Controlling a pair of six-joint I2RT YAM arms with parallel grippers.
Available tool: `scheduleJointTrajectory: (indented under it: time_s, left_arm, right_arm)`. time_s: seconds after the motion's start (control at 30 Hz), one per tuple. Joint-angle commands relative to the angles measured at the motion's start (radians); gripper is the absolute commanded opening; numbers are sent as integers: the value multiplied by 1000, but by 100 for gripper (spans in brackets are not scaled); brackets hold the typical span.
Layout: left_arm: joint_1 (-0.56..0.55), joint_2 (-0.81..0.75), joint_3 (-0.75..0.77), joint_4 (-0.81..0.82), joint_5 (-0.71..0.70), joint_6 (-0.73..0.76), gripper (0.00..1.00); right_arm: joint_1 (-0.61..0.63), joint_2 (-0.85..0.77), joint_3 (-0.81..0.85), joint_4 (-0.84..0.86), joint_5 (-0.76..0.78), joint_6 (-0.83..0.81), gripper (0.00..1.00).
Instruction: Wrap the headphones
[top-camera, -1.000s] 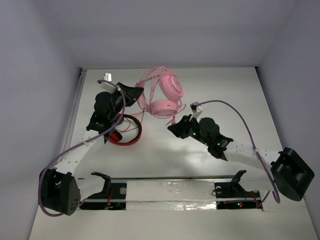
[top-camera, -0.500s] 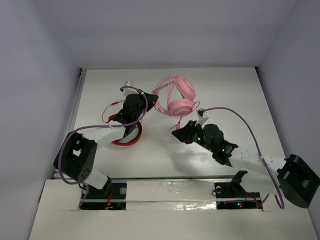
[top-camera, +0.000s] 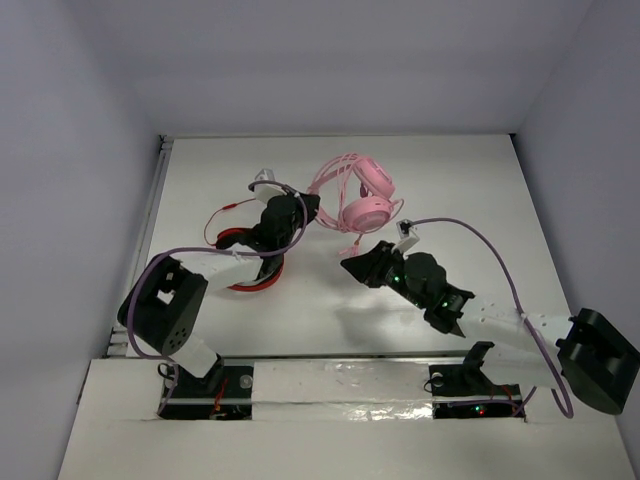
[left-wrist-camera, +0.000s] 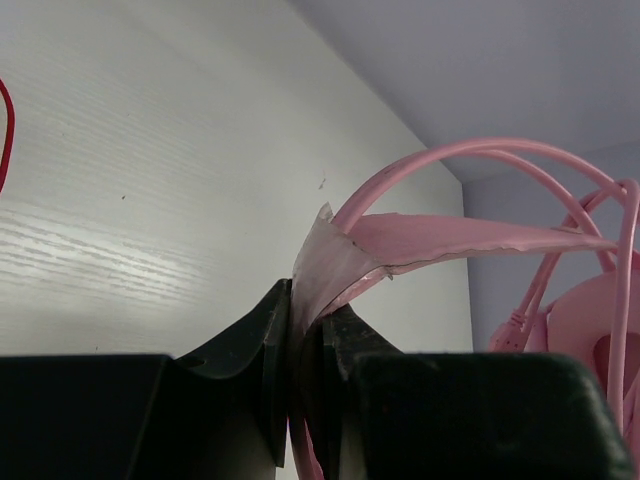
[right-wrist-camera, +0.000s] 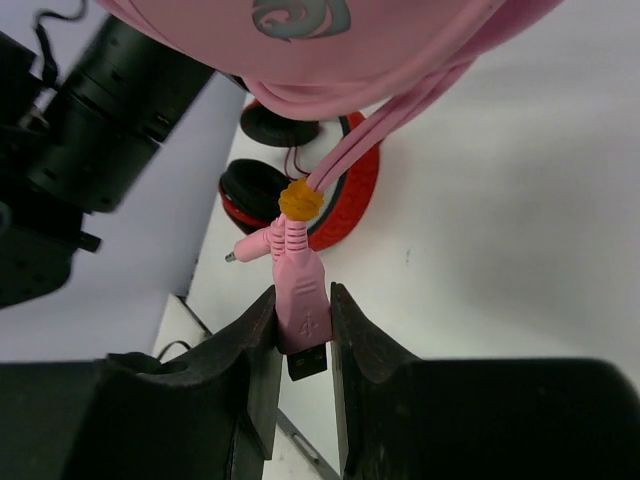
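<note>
The pale pink headphones (top-camera: 362, 195) hang tilted above the table's far middle, their thin cable looped around them. My left gripper (top-camera: 312, 207) is shut on the pink headband strap (left-wrist-camera: 450, 235), which rises from between its jaws. My right gripper (top-camera: 350, 262) is shut on the pink USB plug (right-wrist-camera: 303, 312) at the cable's end, just below an orange band (right-wrist-camera: 301, 199); a small audio jack (right-wrist-camera: 250, 246) sticks out beside it. An ear cup with a grey logo (right-wrist-camera: 300, 30) fills the top of the right wrist view.
Red-and-black headphones (top-camera: 250, 262) with a red cable (top-camera: 222, 215) lie on the table under my left arm, also in the right wrist view (right-wrist-camera: 330, 195). A white wall rims the table at left (top-camera: 152, 215). A taped strip (top-camera: 340, 378) runs along the near edge.
My left arm swung right from the table's left side, carrying the pink headphones right and down. My right gripper shifted slightly toward the near edge, still holding the plug.
</note>
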Motion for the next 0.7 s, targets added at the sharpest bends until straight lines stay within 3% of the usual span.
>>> scheduleJointTrajectory:
  time_s: [0.0,0.1,0.27,0.4,0.57,0.67]
  left_arm:
    - [-9,-46,-25,160,-72,-24,0]
    - [-9,-25,-36,143,-58,-24,0]
    - [-9,7,-51,146,-49,-28,0]
    - [-9,65,-31,148,-23,-54,0]
    - [-9,161,47,153,19,-65,0]
    - [-19,248,145,130,52,-50,0]
  right_arm:
    - [26,-23,-6,181,10,65,8]
    - [26,-12,26,184,19,70,16]
    - [26,-55,-21,211,68,116,48]
    - [26,-92,-41,156,111,122,62]
    - [26,-304,-58,-74,229,79,74]
    - [26,-458,-17,-256,303,16,75]
